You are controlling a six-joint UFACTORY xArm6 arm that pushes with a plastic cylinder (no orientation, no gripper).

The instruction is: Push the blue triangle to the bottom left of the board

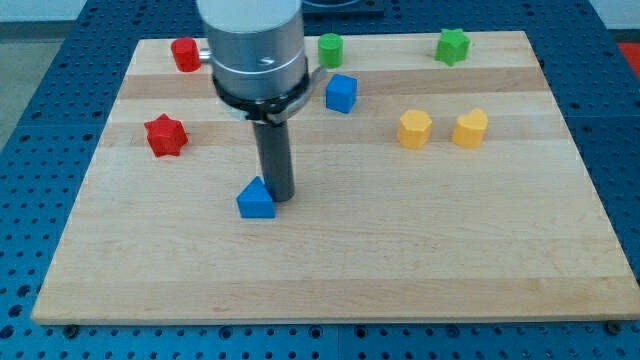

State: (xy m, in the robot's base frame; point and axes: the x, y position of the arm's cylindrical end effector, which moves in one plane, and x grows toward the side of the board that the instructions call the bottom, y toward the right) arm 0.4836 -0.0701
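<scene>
A: On the wooden board (330,270), a little left of the middle, where does the blue triangle sit?

B: The blue triangle (256,199) lies there, below the big grey arm housing (255,50). The rod's tip (279,195) stands just at the triangle's right edge, touching it or very nearly; the view does not settle which.

A: And the fingers, are they clenched or released?

B: The arm has none. It ends in a plain dark rod (274,155), so nothing can be grasped or let go; the rod only meets the block from the side.

A: What else is on the board?

B: A blue cube (341,93) sits above and to the right of the tip, well apart from it. Two yellow blocks lie side by side on the view's right: a yellow hexagon-like block (414,129) and a second yellow block (470,129) just beside it. Near the top edge are a green cylinder-like block (330,49) and a green star (452,46). On the view's left, a red star (166,135) sits at mid-height, and another red block (185,54) lies near the top left corner, partly beside the housing.

A: And the triangle, relative to the bottom left corner?

B: It is well apart from that corner, closer to the board's middle.
</scene>
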